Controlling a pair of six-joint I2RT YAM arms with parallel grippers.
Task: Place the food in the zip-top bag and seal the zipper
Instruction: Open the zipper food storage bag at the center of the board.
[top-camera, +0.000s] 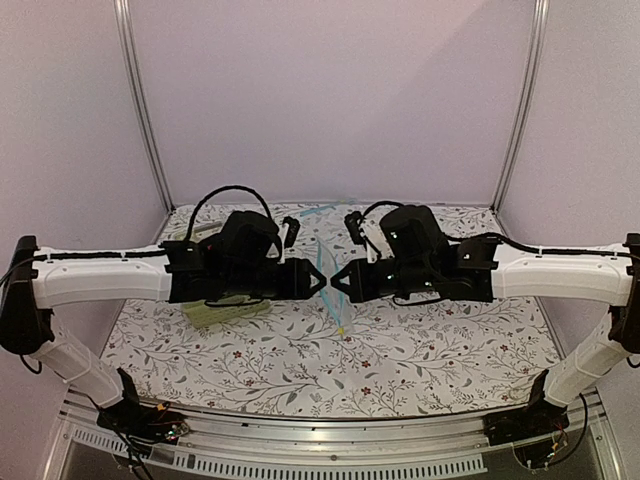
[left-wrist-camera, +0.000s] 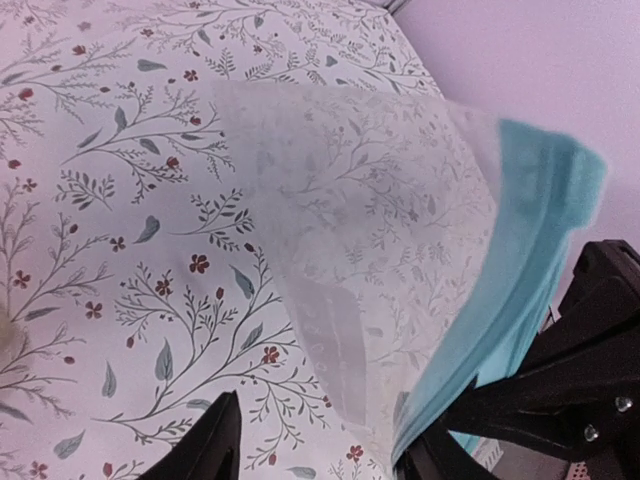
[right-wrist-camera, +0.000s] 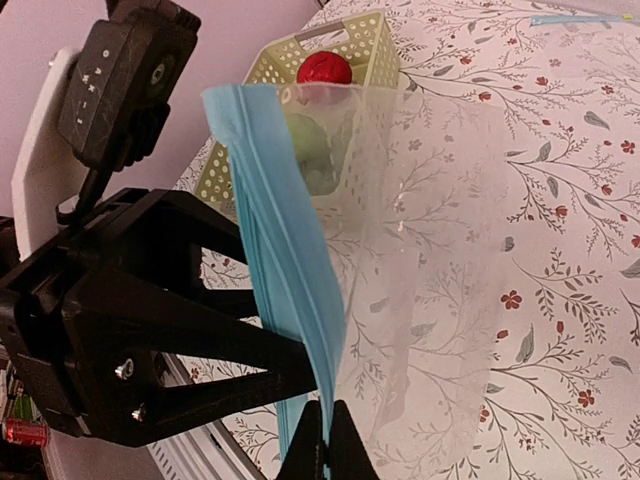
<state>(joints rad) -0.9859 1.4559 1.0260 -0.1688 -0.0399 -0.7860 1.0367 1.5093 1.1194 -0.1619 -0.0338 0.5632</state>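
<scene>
The zip-top bag (right-wrist-camera: 440, 250) hangs clear and limp above the table between my two grippers. My right gripper (right-wrist-camera: 325, 445) is shut on its light blue zipper (right-wrist-camera: 290, 260). My left gripper (left-wrist-camera: 320, 455) faces it, jaws open about halfway, with the bag's edge and the zipper (left-wrist-camera: 520, 260) running down between its fingers (left-wrist-camera: 205, 445). Both tips meet mid-table in the top view, left gripper (top-camera: 318, 278) and right gripper (top-camera: 338, 280). A red apple (right-wrist-camera: 323, 68) and a green apple (right-wrist-camera: 310, 150) sit in the basket, the green one seen through the bag.
The pale green basket (right-wrist-camera: 372, 45) stands on the flowered cloth under my left arm (top-camera: 225, 312). A second light blue strip (top-camera: 318, 212) lies near the table's far edge. Pale walls close in the back and both sides.
</scene>
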